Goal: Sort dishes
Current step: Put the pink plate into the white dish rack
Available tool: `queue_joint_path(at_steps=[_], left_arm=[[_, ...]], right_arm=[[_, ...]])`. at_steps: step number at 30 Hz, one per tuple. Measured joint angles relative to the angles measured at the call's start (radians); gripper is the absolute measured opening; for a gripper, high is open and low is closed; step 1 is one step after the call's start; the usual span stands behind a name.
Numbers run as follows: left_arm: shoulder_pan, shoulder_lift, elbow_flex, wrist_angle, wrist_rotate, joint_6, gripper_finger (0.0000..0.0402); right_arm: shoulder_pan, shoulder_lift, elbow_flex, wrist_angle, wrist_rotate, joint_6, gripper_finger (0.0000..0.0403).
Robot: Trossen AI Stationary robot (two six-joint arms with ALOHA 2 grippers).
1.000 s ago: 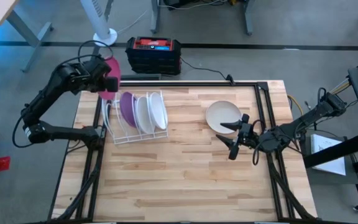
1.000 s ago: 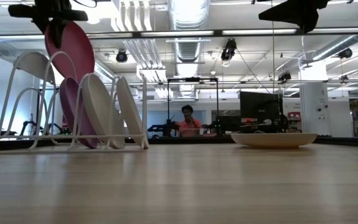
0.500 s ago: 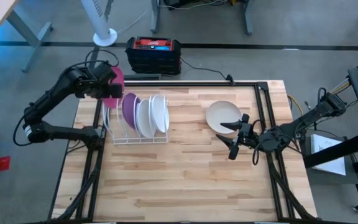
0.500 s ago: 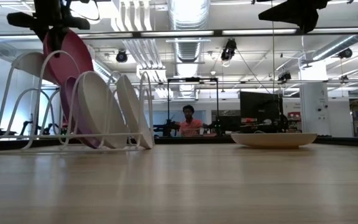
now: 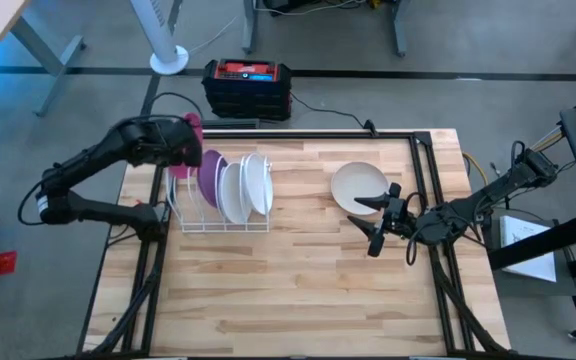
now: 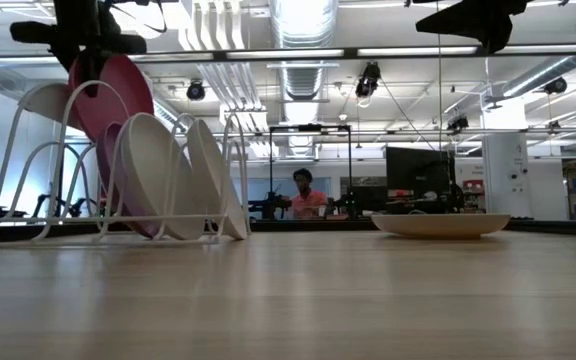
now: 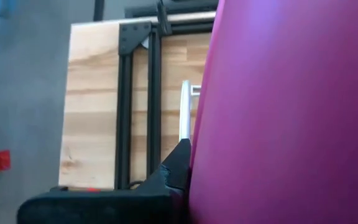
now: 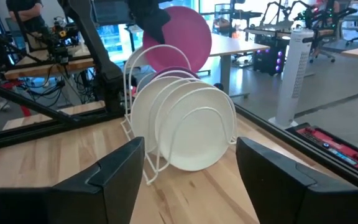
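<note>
While low view shows it, left gripper [image 5: 181,143] clamps magenta plate [image 5: 186,152].

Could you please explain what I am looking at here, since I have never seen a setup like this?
These are four camera views of one moment: one from above, one level with the table top, and one on each arm's wrist. Two dark robot arms work at a wooden table, sorting dishes. The left gripper is shut on a magenta plate, holding it over a white wire rack. The rack already holds a purple dish and white plates. A cream bowl lies flat on the table. The right gripper is open beside that bowl, holding nothing.
</note>
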Motion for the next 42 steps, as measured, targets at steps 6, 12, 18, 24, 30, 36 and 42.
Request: queue_joint_path(at_steps=[6,12,18,24,30,36,42], left_arm=[[-0.081,0.006,-0.048,0.002,-0.081,-0.069,0.0027],[-0.141,0.009,-0.062,-0.003,-0.099,-0.109,0.0027],[-0.144,0.009,0.000,0.003,-0.078,-0.080,0.0050],[-0.144,0.010,0.058,0.001,-0.094,-0.058,0.0082],[-0.144,0.027,0.064,0.001,-0.086,-0.043,0.0086],[-0.144,0.057,0.061,0.001,-0.072,-0.038,0.0086],[-0.143,0.065,0.066,0.000,-0.028,-0.028,0.0087]], right_arm=[[0.000,0.000,0.000,0.000,0.000,0.000,0.0243],[0.000,0.000,0.000,0.000,0.000,0.000,0.0240],[-0.002,0.000,0.000,0.000,0.000,0.000,0.0249],[-0.002,0.000,0.000,0.000,0.000,0.000,0.0246],[-0.002,0.000,0.000,0.000,0.000,0.000,0.0249],[-0.002,0.000,0.000,0.000,0.000,0.000,0.0256],[-0.002,0.000,0.000,0.000,0.000,0.000,0.0252]])
